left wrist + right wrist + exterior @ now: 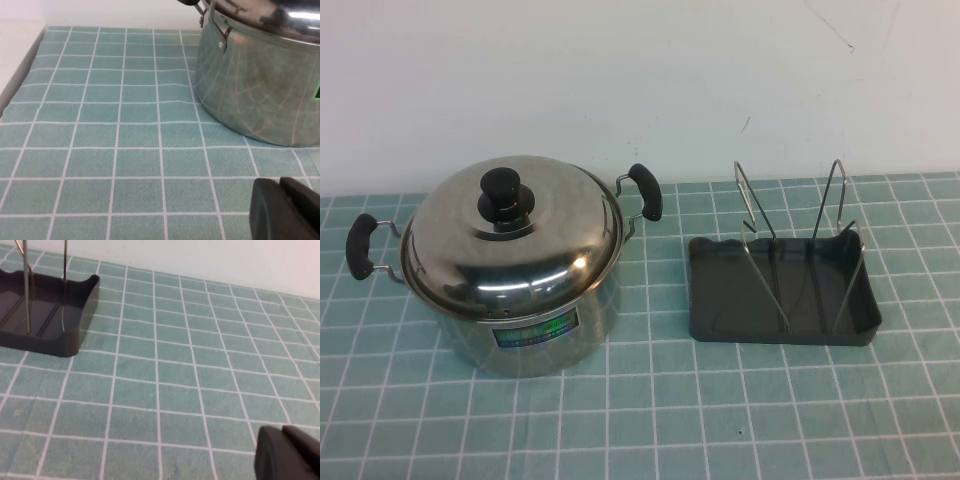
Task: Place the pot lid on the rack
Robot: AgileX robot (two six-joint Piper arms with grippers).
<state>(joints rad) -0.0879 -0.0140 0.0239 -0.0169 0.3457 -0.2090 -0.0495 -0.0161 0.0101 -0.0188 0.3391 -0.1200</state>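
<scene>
Left gripper (287, 210) sits low over the mat, out of the high view, only a dark tip showing; it's shut, holding nothing. Pot lid (510, 235) sits on the steel pot (535, 320), black knob (503, 197) up, on the left half of the table, so left arm looks nearer. Rack (782, 292) stands to the right of the pot, apart from it, wire dividers (752, 215) upright, slots running front to back. Right gripper (290, 452) is low beside the rack, shut and empty. Surface is a green grid mat (640, 420), white wall behind
</scene>
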